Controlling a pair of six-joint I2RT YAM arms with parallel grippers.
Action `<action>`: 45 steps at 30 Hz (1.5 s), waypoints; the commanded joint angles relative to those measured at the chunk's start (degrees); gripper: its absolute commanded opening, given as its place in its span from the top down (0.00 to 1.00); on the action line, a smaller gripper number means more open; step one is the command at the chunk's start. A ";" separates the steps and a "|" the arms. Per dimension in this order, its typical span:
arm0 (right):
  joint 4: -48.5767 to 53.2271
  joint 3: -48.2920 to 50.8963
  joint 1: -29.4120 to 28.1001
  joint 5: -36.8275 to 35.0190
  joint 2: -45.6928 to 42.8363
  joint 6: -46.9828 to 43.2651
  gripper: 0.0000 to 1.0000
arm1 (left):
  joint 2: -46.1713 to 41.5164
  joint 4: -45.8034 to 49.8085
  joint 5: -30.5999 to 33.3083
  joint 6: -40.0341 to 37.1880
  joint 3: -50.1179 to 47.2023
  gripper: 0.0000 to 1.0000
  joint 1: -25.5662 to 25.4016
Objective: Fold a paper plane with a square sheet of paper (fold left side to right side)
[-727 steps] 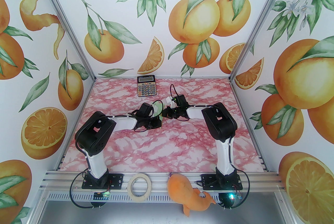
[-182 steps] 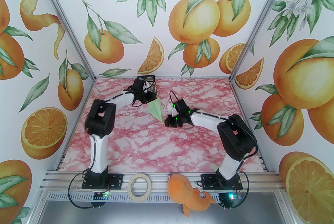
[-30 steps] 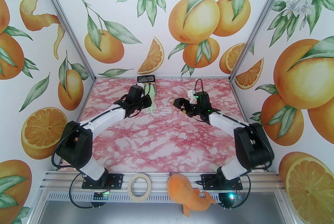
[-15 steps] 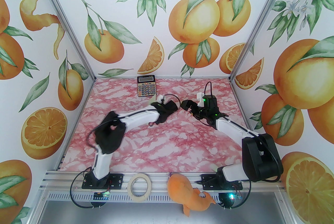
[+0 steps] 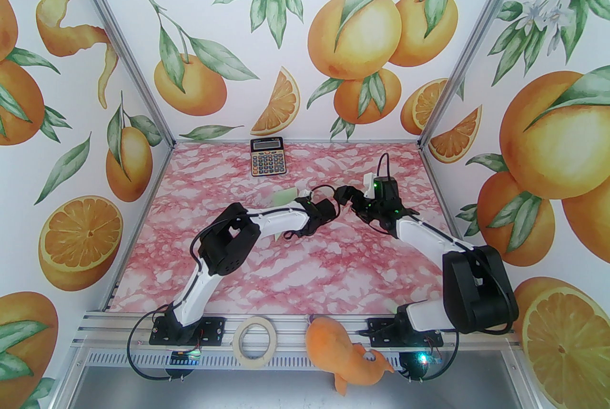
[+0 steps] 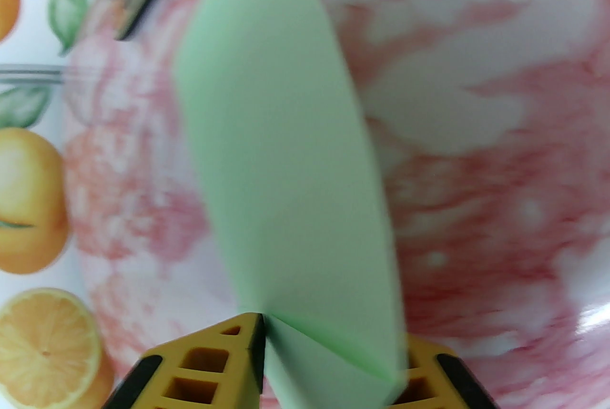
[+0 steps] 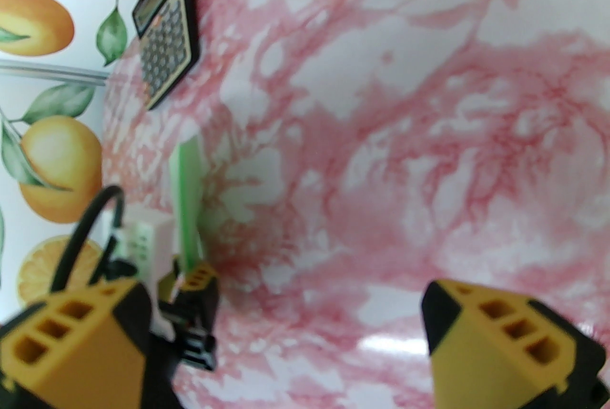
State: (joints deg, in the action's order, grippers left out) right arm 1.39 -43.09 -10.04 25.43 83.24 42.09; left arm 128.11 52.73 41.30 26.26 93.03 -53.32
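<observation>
- Top external view: the paper plane point(image 5: 286, 196), pale green, is over the middle of the pink marbled surface point(image 5: 295, 273), a little toward the far side. It is just beside the wrist end of the left arm point(image 5: 281, 219). The right arm point(image 5: 419, 228) reaches in from the right, and its wrist comes close to the left one. The calculator point(image 5: 267, 157) lies at the far edge, apart from the plane. The roll of tape point(image 5: 256, 342) and the orange plush toy point(image 5: 343, 357) are at the near edge, between the two arm bases.
- Left wrist view: the left end effector point(image 6: 333, 335) is partly open. The tail of the plane sits between its yellow fingers point(image 6: 205, 364), spread like a V and touching both inner faces. Whether they press it cannot be told, because the picture is blurred. The rest of the plane points away from the fingers, above the surface.
- Right wrist view: the right end effector point(image 7: 279, 297) is wide open and has hold of nothing. To its left is the left end effector, with the plane seen edge-on as a thin green strip. The calculator is farther off, by the wall.
</observation>
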 commanded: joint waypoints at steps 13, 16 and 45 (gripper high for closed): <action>-1.36 -1.17 -0.17 3.48 2.61 -0.86 0.00 | -12.35 -21.91 -32.12 -0.03 -12.79 0.38 2.89; -2.04 -1.45 -0.88 4.44 4.32 -0.78 0.00 | -17.95 -30.30 -40.70 2.60 -19.88 0.35 6.88; -5.78 -7.22 -14.41 5.69 16.08 0.89 0.00 | -25.81 -32.88 -45.90 2.62 -32.79 0.37 16.53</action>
State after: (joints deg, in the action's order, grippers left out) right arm -3.27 -48.88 -24.14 30.63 98.78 42.61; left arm 100.64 20.82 -3.68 29.65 60.82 -37.26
